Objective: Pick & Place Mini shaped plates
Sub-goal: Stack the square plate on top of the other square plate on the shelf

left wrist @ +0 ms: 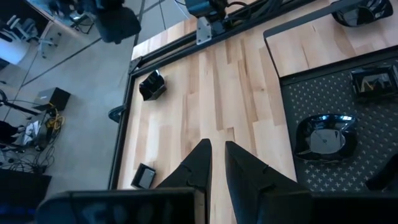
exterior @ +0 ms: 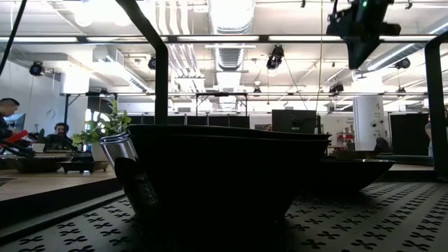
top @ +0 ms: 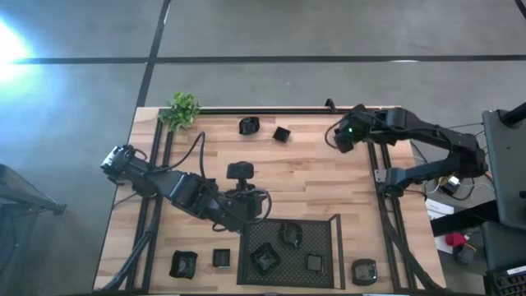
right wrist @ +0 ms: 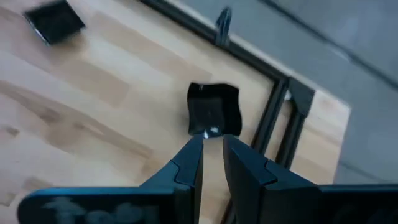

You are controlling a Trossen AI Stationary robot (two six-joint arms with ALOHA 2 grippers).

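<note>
Presently the right gripper [right wrist: 212, 155] hangs above a mini plate [right wrist: 214, 112] near the table's far right corner, fingers narrowly parted, empty; risk: glossy rim slips sideways; left gripper [left wrist: 216, 163] likewise empty.

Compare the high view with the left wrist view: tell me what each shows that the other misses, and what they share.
Only the high view shows the plant and two small plates left of the tray. Only the left wrist view shows the left gripper close up, jaws nearly together with nothing between them. Both show the mesh tray with plates in it and the wooden table.
</note>
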